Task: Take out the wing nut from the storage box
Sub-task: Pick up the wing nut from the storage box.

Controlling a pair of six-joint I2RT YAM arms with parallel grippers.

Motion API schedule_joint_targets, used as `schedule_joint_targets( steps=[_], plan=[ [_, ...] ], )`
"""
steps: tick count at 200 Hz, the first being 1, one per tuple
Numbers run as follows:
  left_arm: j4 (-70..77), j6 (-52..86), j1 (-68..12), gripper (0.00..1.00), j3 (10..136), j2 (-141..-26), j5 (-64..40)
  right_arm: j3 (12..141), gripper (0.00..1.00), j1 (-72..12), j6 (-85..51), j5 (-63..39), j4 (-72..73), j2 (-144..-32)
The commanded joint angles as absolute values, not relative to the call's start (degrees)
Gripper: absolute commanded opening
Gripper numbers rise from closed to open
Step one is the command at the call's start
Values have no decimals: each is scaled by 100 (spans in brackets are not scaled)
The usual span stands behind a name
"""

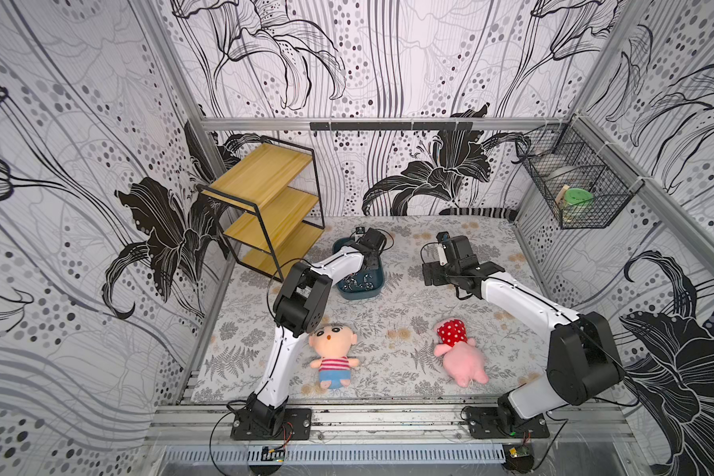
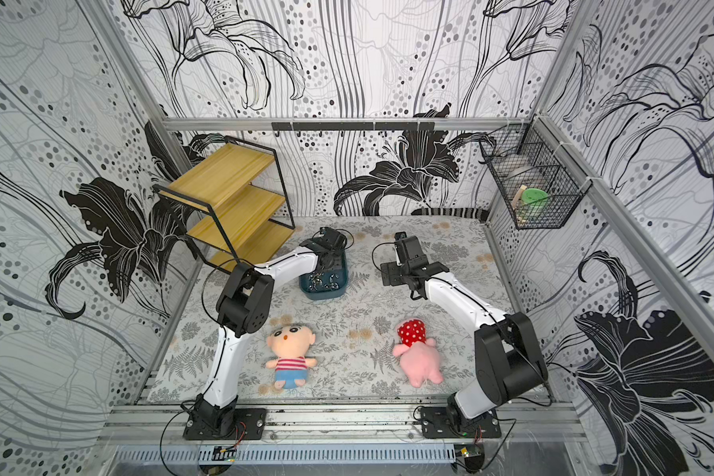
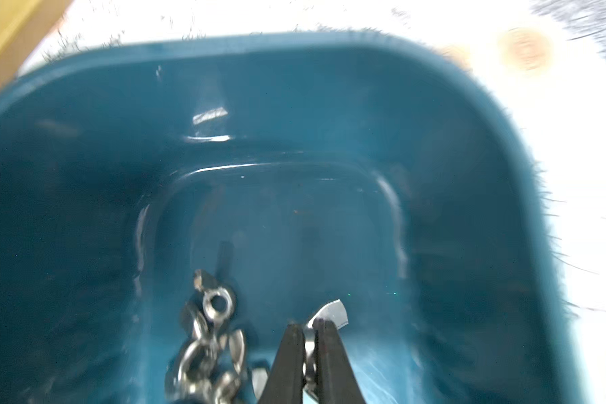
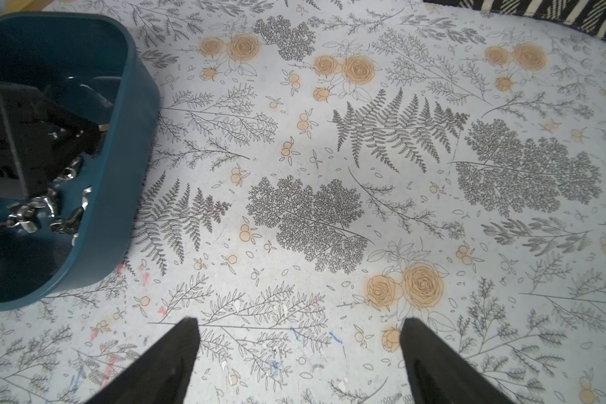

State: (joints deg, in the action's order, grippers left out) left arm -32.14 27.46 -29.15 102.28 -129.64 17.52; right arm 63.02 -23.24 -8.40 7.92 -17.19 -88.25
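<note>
— What's in the teal storage box?
— Loose wing nuts, low centre of the left wrist view. The left gripper pinches one wing nut inside it.
— The right gripper?
— Fingers wide apart over the floral cloth.
— The wire basket?
— Upper right in a top view, with a green lid in it.

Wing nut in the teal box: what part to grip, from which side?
Likely across the body below the wings, coming down from above; the storage box walls bar side entry. The left gripper pinches one wing nut so, a flat wing poking past its tips, clear of the pile.
</note>
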Motion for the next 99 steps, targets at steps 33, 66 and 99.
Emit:
schedule_joint_targets(
  steps=[33,66,99],
  plan=[
    [-3414,2550,-3331,1,10915,-12446,1885,6478,96,-2373,-1009,1119,-1926,-8697],
    [-3428,2612,-3641,2,11234,-12501,1709,6573,96,-2334,-1104,1549,-2147,-8657],
    [-3504,2696,-3849,2,11538,-12845,1611,6484,96,-2084,-1208,1631,-2222,-8543]
  ],
)
